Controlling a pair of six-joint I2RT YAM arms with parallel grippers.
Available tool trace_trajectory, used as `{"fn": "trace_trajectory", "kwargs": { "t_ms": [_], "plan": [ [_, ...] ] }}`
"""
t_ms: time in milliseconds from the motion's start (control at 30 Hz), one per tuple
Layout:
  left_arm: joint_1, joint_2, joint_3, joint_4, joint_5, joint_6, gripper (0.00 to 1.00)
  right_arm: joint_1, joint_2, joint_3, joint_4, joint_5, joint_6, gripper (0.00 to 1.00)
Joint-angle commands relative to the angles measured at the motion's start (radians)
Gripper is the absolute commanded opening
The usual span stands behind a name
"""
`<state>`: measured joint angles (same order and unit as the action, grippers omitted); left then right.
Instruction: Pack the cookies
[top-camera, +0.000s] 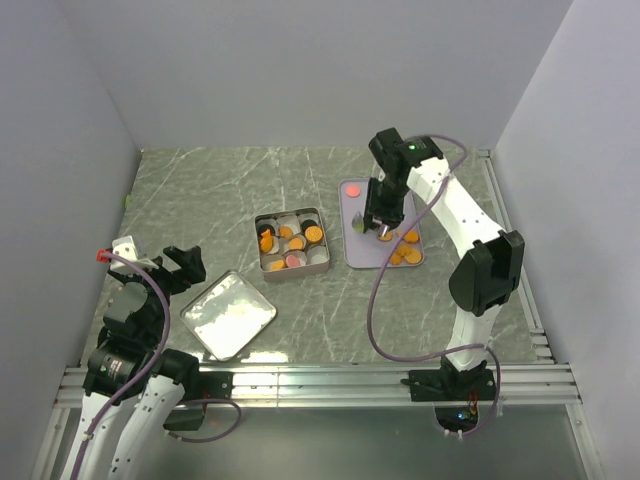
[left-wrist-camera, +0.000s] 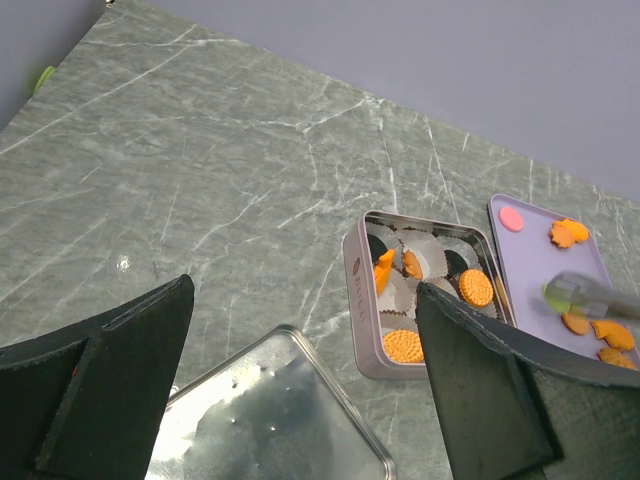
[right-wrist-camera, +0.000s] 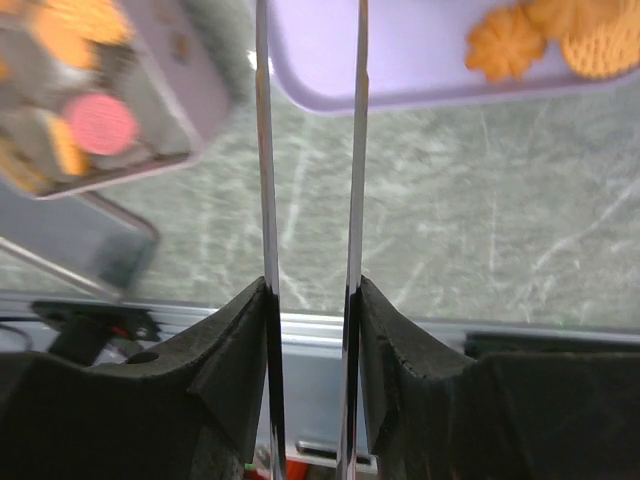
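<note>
Packing stands partway done. Nearest the arm bases, the left end effector (top-camera: 180, 265) hangs with its fingers spread wide, grasping nothing. The loose lid (top-camera: 228, 315) lies on the counter (top-camera: 200, 190) just below those fingers and is not yet fitted.

Farther out from that end effector sits the silver tin (top-camera: 294, 271), its paper cups (left-wrist-camera: 432, 250) partly filled. Several orange cookies (top-camera: 314, 234) plus a pink and a dark one are in place, while a few cups look bare in the left wrist view.

Beside the tin, under the right end effector (top-camera: 380, 222), the lavender tray (top-camera: 357, 252) carries what is left. A cluster of orange pieces sits just right of and nearer than that end effector, and a single pink cookie (top-camera: 352, 189) lies beyond it at the far corner.

The right end effector is clenched on metal tweezers (right-wrist-camera: 268, 150), whose arms run between its pads. The tips pass out of the wrist view, so I cannot tell whether anything is pinched. By my judgement a handful of pieces remain to transfer — then the lid.
</note>
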<state>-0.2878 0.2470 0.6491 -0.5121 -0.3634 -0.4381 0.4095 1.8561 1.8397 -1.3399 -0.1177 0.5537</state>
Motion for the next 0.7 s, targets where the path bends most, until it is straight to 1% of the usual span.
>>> {"fn": "trace_trajectory", "kwargs": {
  "t_ms": [0, 67, 167, 200, 400, 567, 667],
  "plan": [
    [-0.001, 0.012, 0.0, 0.043, 0.012, 0.012, 0.99, -0.006, 0.005, 0.122, -0.059, -0.007, 0.008, 0.41],
    [-0.001, 0.012, 0.0, 0.043, 0.012, 0.01, 0.99, -0.005, 0.002, 0.165, -0.076, -0.029, 0.015, 0.4],
    [-0.001, 0.012, 0.0, 0.041, 0.015, 0.013, 0.99, -0.002, -0.02, 0.179, -0.068, -0.072, 0.029, 0.4],
    [-0.001, 0.014, 0.0, 0.041, 0.015, 0.013, 0.99, 0.005, -0.027, 0.178, -0.062, -0.107, 0.034, 0.4],
    [-0.001, 0.014, 0.0, 0.043, 0.017, 0.013, 0.99, 0.072, -0.078, 0.142, -0.016, -0.184, 0.075, 0.4],
    [-0.001, 0.014, 0.0, 0.043, 0.018, 0.012, 0.99, 0.13, -0.109, 0.099, 0.002, -0.197, 0.098, 0.4],
    [-0.001, 0.014, 0.0, 0.041, 0.02, 0.012, 0.99, 0.164, -0.129, 0.046, 0.027, -0.201, 0.112, 0.4]
  ]
}}
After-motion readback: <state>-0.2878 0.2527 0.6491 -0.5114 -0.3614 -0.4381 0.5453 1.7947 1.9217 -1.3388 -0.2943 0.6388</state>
